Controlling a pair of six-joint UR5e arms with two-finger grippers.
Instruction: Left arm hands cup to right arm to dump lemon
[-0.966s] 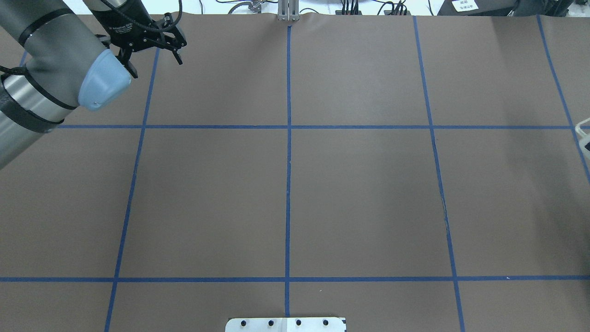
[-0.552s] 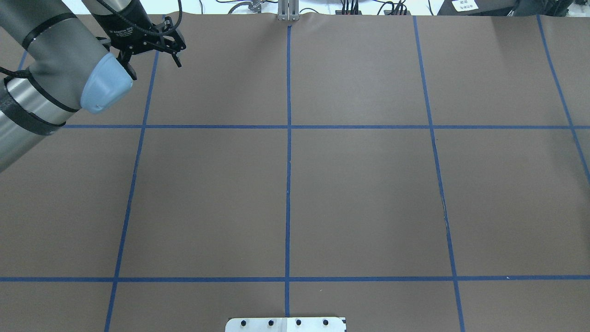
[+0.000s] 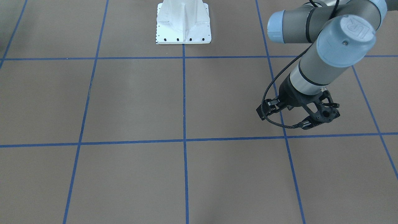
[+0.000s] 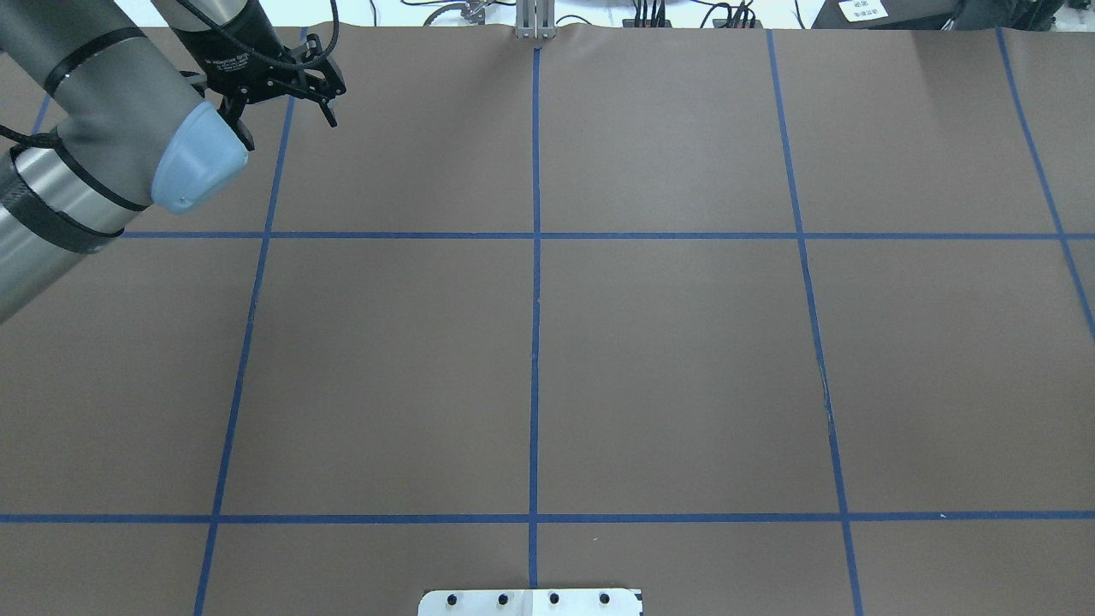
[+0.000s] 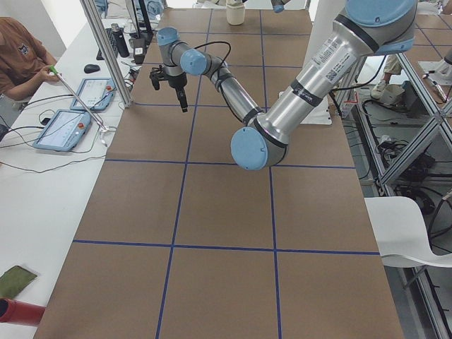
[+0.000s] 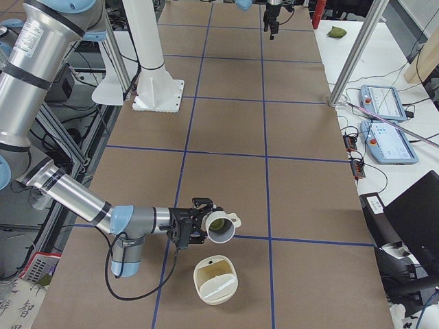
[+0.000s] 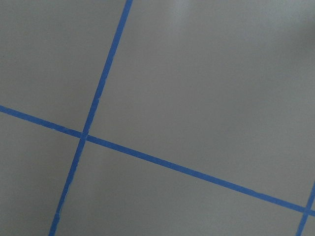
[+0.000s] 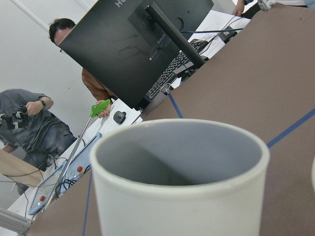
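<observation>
The cream-white cup shows in the exterior right view. It lies tipped on its side at the end of the right arm's gripper, above the table. The yellow-green lemon shows inside its mouth. That gripper is closed on the cup. In the right wrist view the cup's rim fills the lower middle of the frame, and its grey inside shows no lemon. My left gripper is open and empty over the far left of the table, far from the cup. Its perforated bracket shows in the front-facing view.
A cream-white bowl-like container stands on the table just below the tipped cup. The brown mat carries a grid of blue tape lines. The white robot base stands at the near edge. Operators and tablets are along the far side.
My left arm has barely moved. A white object at the overhead view's right edge one second ago is out of view now.
</observation>
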